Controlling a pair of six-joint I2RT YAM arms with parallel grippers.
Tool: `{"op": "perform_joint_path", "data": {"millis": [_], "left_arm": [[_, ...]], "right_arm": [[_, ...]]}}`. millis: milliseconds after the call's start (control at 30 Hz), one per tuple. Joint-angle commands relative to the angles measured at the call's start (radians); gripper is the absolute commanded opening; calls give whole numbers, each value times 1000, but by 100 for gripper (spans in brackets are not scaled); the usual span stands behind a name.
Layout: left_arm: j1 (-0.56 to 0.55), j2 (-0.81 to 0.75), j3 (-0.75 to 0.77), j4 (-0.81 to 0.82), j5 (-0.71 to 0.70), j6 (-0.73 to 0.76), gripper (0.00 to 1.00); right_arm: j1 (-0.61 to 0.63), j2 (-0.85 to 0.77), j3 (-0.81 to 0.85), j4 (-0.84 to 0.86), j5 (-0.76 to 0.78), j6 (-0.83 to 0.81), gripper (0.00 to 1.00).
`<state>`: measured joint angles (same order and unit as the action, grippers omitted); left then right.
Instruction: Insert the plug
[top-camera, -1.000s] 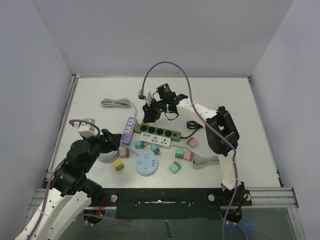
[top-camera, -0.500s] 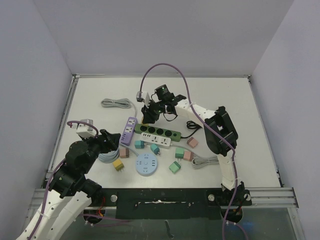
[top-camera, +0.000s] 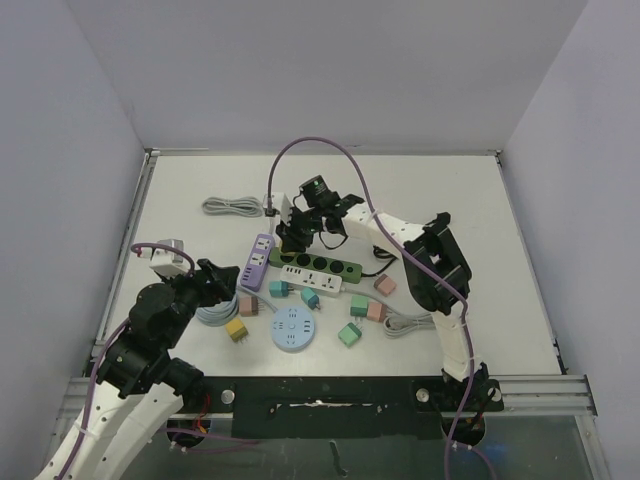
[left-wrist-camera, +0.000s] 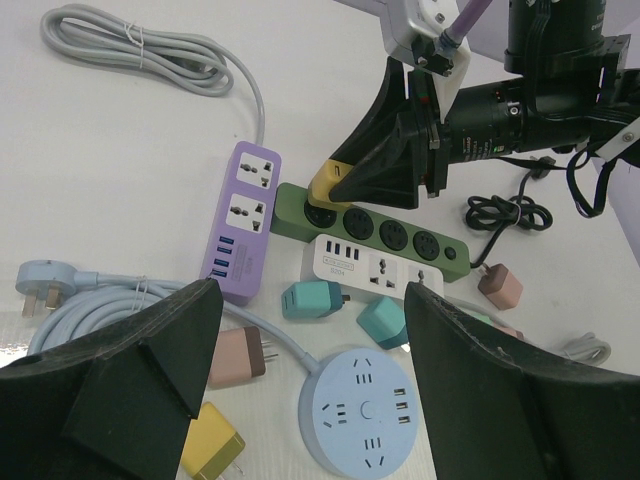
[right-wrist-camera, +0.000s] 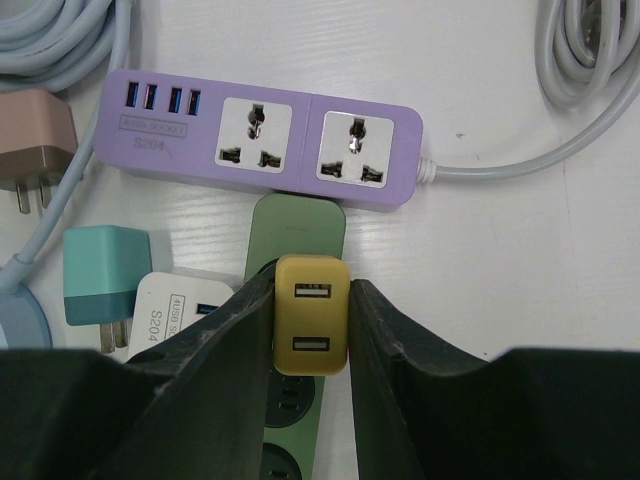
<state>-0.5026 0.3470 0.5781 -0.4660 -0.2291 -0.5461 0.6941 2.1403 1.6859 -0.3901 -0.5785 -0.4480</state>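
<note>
On the tabletop (top-camera: 450, 200): several power strips and loose plugs are laid out.
Yellow plug (right-wrist-camera: 311, 330): it is held at the end socket of the green power strip (right-wrist-camera: 296, 232), just beside the purple power strip (right-wrist-camera: 265, 140); whether it is seated cannot be told.
Right gripper (right-wrist-camera: 312, 300): it is clamped on the yellow plug, with one finger pressed to each side.
Left gripper (left-wrist-camera: 310, 330): its fingers are spread apart, nothing is held, and it is positioned above the coiled light-blue cable (left-wrist-camera: 365, 410).
</note>
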Motion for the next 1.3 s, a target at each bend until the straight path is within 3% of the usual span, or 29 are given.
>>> {"op": "perform_joint_path", "data": {"millis": [0,367,533,800,1067,1267], "left_arm": [[4,-12,9,23,-9,-9,72],[7,-31,10,21,-18,-12,72],[10,-31,8,24,-15,-12,72],[12,-32,8,23,-15,-12,72],[12,-38,9,23,-18,-12,72],[13,-38,8,23,-16,-13,72]], "right_arm": [[10,33,-45,-48,92,-57,0],[-15,1,-209,25,213,-4,0],[-5,22,-165,-53,273,19,0],[16,-26,16,-159,233,146,31],[16,-12,80,-225,165,160,45],[16,-3,111,-215,190,164,43]]}}
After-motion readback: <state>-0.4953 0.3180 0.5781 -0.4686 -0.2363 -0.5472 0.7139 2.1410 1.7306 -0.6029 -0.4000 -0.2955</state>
